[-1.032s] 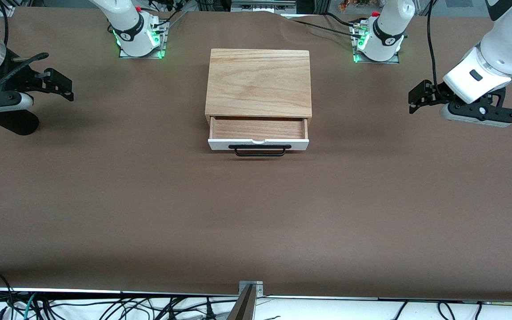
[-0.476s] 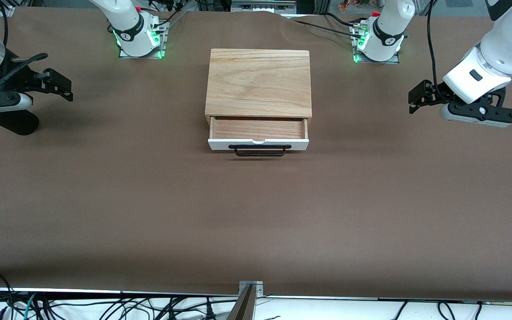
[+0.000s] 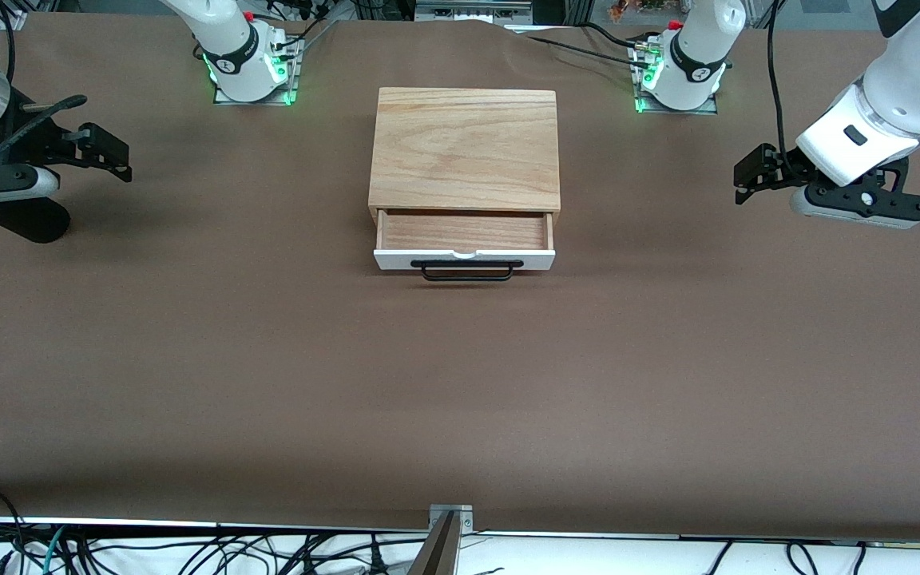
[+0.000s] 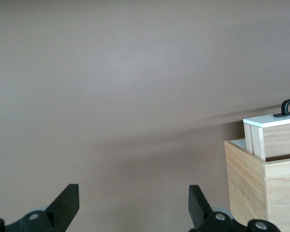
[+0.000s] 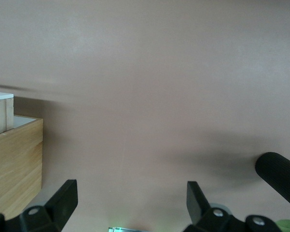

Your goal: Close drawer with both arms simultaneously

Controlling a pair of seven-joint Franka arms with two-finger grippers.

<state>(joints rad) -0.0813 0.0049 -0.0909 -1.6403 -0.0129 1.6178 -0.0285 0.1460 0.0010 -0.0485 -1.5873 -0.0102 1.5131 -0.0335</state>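
Observation:
The drawer (image 3: 464, 239) stands pulled partly out of the light-wood box (image 3: 465, 148) at the table's middle, its white front panel and black bar handle (image 3: 466, 270) facing the front camera. Its wood inside is empty. The left gripper (image 3: 747, 177) hangs open and empty over the table at the left arm's end, well apart from the box. The right gripper (image 3: 113, 153) hangs open and empty at the right arm's end. The left wrist view shows the drawer (image 4: 272, 137) and its own gripper (image 4: 133, 203). The right wrist view shows the box (image 5: 14, 164) and its own gripper (image 5: 131, 200).
The brown table cover (image 3: 460, 383) stretches bare all around the box. The two arm bases (image 3: 248, 60) (image 3: 680, 68) stand farther from the front camera than the box. Cables lie along the table's near edge (image 3: 188, 551).

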